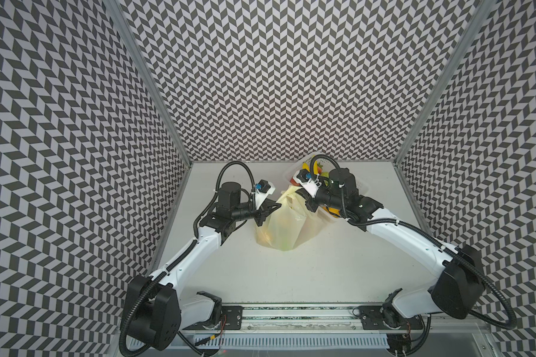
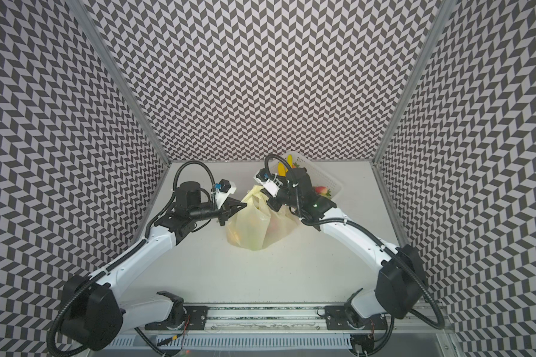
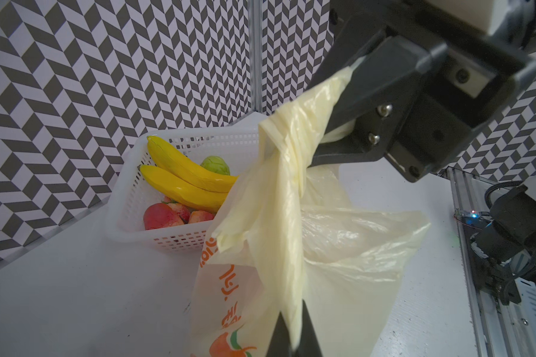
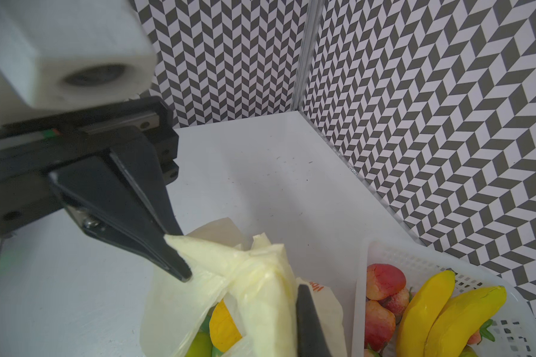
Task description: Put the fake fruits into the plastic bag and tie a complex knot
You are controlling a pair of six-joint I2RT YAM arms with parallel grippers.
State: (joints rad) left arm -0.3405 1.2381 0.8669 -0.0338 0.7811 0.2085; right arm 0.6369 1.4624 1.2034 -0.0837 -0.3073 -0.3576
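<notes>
Two handles (image 3: pixel 279 185) crossed above plastic bag (image 1: pixel 279 230) | one pinched by left claw (image 1: pixel 277 205) | other pinched by right claw (image 1: pixel 300 192) | fake fruits (image 4: pixel 223 329) seen inside bag

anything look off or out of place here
Yes: bananas and red fruits sit in the white basket, yet the left tool and right tool are shut on the crossed handles of the plastic bag, as if tying early.

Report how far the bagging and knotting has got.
Done: green and yellow plastic fruits inside the translucent pale-yellow plastic bag. In hand: left gripper and right gripper each pinch a handle, crossed. Remaining: yellow bananas and red fruits lie in the white perforated basket; knot unfinished.
</notes>
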